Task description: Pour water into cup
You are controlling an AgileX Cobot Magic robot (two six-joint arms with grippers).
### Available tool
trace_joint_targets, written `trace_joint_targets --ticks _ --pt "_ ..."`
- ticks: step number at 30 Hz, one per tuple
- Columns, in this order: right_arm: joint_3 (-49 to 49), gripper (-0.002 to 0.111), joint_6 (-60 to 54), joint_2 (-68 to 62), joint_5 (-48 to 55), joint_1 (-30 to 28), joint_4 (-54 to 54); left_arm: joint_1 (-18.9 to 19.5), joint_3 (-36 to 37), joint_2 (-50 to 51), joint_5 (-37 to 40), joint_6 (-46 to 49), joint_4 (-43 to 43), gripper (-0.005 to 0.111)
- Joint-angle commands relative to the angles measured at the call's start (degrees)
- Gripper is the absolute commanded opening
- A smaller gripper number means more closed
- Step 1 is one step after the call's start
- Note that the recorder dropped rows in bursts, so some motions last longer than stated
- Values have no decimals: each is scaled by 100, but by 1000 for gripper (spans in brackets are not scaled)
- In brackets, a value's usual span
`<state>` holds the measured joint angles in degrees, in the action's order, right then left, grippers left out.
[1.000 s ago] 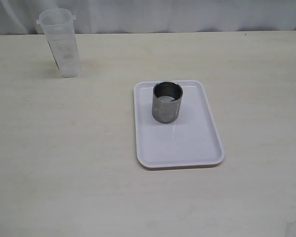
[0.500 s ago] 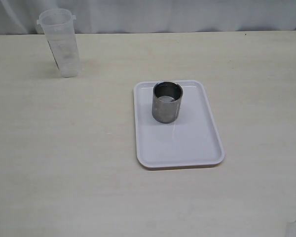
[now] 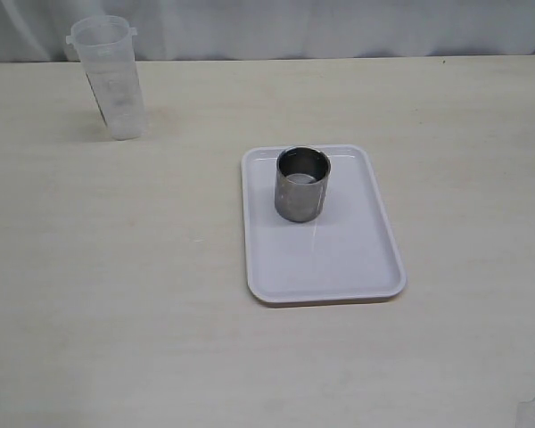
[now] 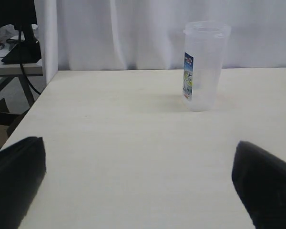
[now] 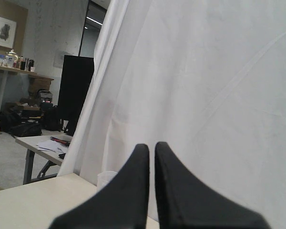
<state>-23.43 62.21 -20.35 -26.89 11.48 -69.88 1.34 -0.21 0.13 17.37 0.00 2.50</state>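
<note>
The steel cup stands upright on the far end of a white tray near the table's middle. A translucent plastic beaker stands upright at the far left, well apart from the cup. Any water in it is too faint to make out. In the left wrist view the beaker stands ahead of my left gripper, which is open wide and empty. My right gripper is shut on nothing and points at the curtain, with the beaker's rim just beside one finger. Neither gripper shows in the exterior view.
A white curtain hangs along the table's far edge. In the left wrist view the table's side edge runs down the left, well away from the beaker, with a desk and a dark monitor beyond it.
</note>
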Motion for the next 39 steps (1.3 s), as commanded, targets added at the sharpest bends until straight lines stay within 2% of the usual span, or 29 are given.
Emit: trace_joint_targets --ticks 1,13,33,35,37,39 --pt "36 4 34 34 42 -23 26 6 21 -13 76 0 -70 104" --pt "36 4 34 34 42 -23 26 6 21 -13 -1 0 -488 104" --pt "36 4 34 34 42 -23 26 6 21 -13 3 0 -250 102" --pt "36 4 34 34 42 -23 26 6 21 -13 3 0 -160 91" --pt "36 4 34 34 42 -23 26 6 21 -13 13 125 -147 73" --pt "36 4 34 34 42 -23 26 6 21 -13 28 319 -147 48"
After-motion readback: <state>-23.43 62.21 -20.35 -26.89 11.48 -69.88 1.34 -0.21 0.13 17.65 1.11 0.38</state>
